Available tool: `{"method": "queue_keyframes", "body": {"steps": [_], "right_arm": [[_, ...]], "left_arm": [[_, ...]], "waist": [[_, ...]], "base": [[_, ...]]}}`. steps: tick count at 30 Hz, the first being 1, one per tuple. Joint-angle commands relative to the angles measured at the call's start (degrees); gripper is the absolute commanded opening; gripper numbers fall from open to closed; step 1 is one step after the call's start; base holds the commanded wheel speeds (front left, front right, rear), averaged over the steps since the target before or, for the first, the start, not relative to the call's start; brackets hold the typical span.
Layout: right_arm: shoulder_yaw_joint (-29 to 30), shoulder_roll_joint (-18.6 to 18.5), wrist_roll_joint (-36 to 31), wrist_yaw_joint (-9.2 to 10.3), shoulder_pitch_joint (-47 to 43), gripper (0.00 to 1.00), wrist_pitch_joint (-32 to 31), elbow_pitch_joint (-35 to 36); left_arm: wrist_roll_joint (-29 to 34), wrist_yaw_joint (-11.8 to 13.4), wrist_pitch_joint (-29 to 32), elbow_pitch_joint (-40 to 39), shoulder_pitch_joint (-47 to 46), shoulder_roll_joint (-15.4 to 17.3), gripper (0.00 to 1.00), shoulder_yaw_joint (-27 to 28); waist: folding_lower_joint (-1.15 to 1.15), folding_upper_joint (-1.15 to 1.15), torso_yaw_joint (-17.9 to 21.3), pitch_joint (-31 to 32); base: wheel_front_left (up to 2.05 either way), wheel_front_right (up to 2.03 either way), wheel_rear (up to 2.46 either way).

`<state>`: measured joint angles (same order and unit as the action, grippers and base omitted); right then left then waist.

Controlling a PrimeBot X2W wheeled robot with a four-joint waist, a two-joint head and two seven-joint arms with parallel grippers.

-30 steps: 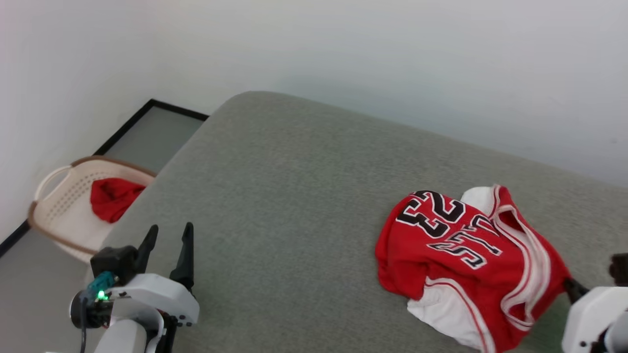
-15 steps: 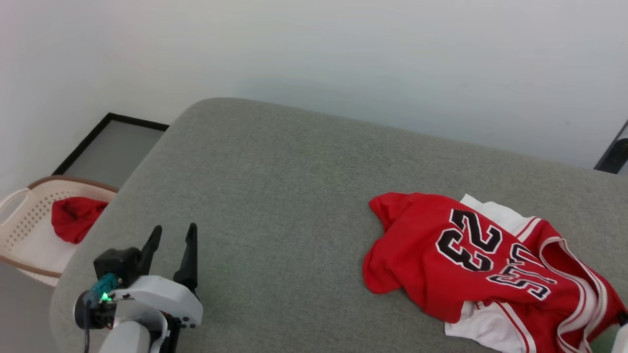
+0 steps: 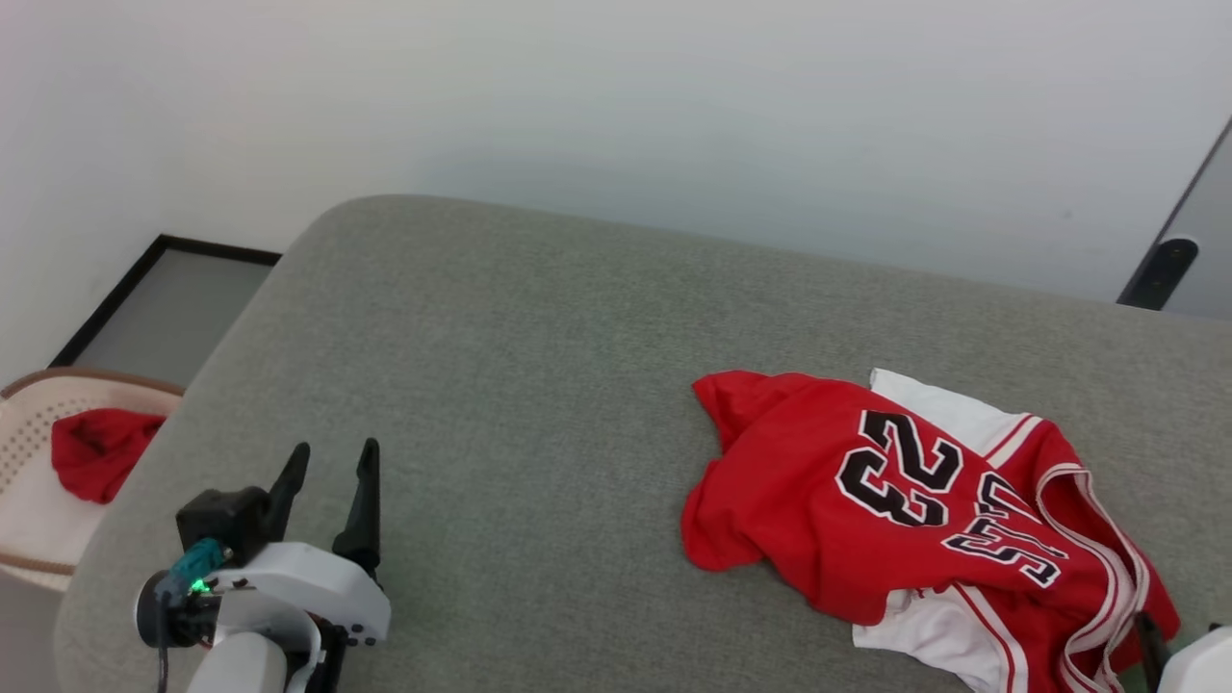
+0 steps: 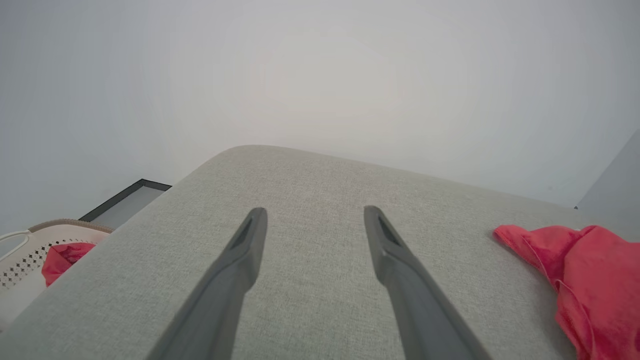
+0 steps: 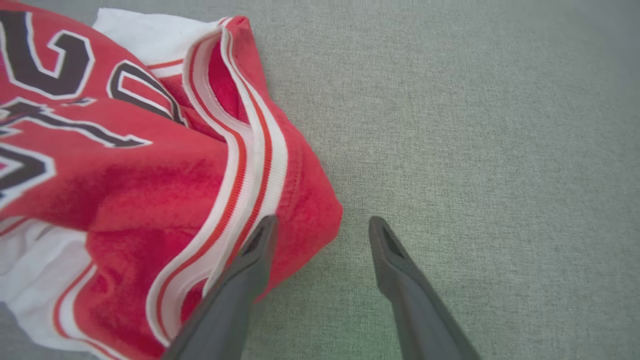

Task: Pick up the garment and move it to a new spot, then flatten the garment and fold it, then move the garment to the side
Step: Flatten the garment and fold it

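The right gripper [image 5: 322, 220] is hovering at the edge of the garment [image 5: 125, 165] with its two dark fingers spread wide apart and gripping nothing. In the right wrist view, the finger on that view's left is crossing over the white-and-red striped trim and the red hem beside it, while the other finger is sitting over bare grey surface [image 5: 475, 125]; whether the first finger is pressing on the cloth I cannot tell. The rest of the garment is spreading away ahead of and to the left of this gripper, rumpled, with black white-outlined lettering facing up and a white sleeve peeking out beyond it.

The left gripper [image 3: 334, 447] is also standing open and empty, pointing across the grey surface. The garment [image 3: 905, 510] is lying well apart from it, off to its right, with only a red corner [image 4: 575, 260] reaching into the left wrist view. Off to this gripper's left, beyond the surface's edge, a cream basket [image 3: 29, 539] is holding a small red cloth [image 3: 96, 448]
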<state>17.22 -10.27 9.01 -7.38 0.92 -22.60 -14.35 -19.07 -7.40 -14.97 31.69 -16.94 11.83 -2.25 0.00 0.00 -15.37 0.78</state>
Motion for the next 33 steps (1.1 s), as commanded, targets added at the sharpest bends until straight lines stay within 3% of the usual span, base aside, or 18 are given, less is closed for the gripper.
{"method": "queue_keyframes", "body": {"steps": [1,7,15,25,31,33], "right_arm": [[-0.3,0.1,0.2,-0.22,0.7,1.0,0.5,0.2],[-2.9,-0.6,0.1,-0.22,0.9,1.0,4.3,2.9],[-6.6,-1.0,-1.8,-0.21,1.6,1.0,15.9,7.9],[-9.6,0.8,-5.5,-0.21,0.5,1.0,31.1,8.7],[-10.3,2.3,-6.2,-0.21,1.3,1.0,33.3,7.4],[-10.4,2.5,-6.2,-0.21,1.7,1.0,33.5,7.1]], "left_arm": [[0.5,-0.1,-0.1,-0.2,0.6,0.4,1.0,0.1],[0.2,-0.2,-0.1,-0.7,0.7,1.4,1.0,-0.2],[-1.6,-0.2,-0.1,-2.3,0.3,3.2,1.0,-1.4],[-3.4,-0.2,0.5,-4.5,0.8,4.2,1.0,-3.0],[-7.8,-0.2,3.6,-6.9,-0.6,4.9,1.0,-4.7],[-10.0,-0.2,7.3,-7.1,-1.4,5.1,1.0,-5.9]], "waist": [[0.0,0.0,0.7,0.4],[0.0,0.0,3.2,0.9],[0.0,0.0,7.4,1.0],[0.0,0.0,12.5,0.8],[0.0,0.0,14.8,0.1],[0.0,0.0,15.6,-0.1]], "base": [[0.0,0.0,0.0],[0.0,0.0,0.0],[0.0,0.0,0.0],[0.0,0.0,0.0],[0.0,0.0,0.0],[0.0,0.0,0.0]]}}
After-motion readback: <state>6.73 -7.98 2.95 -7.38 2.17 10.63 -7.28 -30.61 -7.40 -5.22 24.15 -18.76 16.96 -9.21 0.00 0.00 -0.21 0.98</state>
